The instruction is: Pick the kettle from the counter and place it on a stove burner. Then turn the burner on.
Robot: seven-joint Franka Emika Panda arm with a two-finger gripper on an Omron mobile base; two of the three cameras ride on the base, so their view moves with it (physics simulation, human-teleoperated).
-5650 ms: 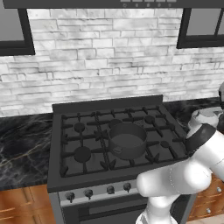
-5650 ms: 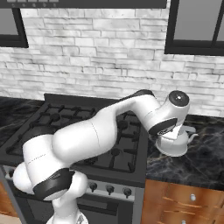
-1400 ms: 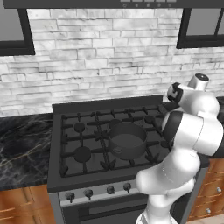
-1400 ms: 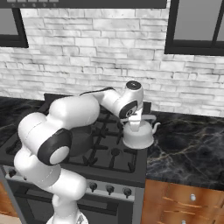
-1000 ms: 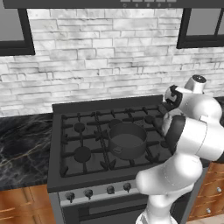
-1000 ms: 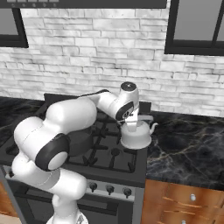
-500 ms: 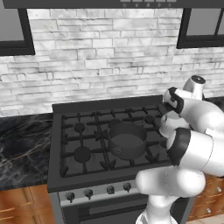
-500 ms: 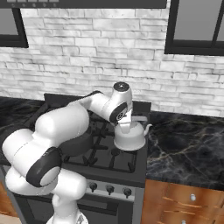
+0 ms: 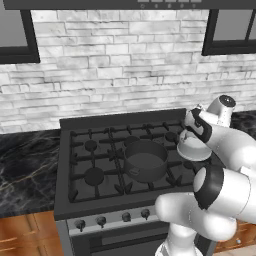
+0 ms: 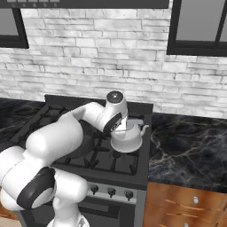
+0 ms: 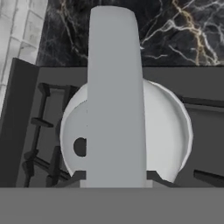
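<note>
Jaws clamp the kettle [image 10: 127, 138] above the stove's [image 10: 133, 168] right edge.

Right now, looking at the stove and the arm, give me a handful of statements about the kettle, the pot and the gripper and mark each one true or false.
1. The kettle is over the stove top, not over the counter. True.
2. The gripper is shut on the kettle's handle. True: the hand view looks straight down along the pale handle.
3. The dark grey pot sits on the black counter. False: it stands on the grates in the middle of the stove.
4. The kettle is inside the pot. False: it is to the pot's right, at the stove's right side.
5. The kettle's spout points toward the counter on the right. True.
</note>
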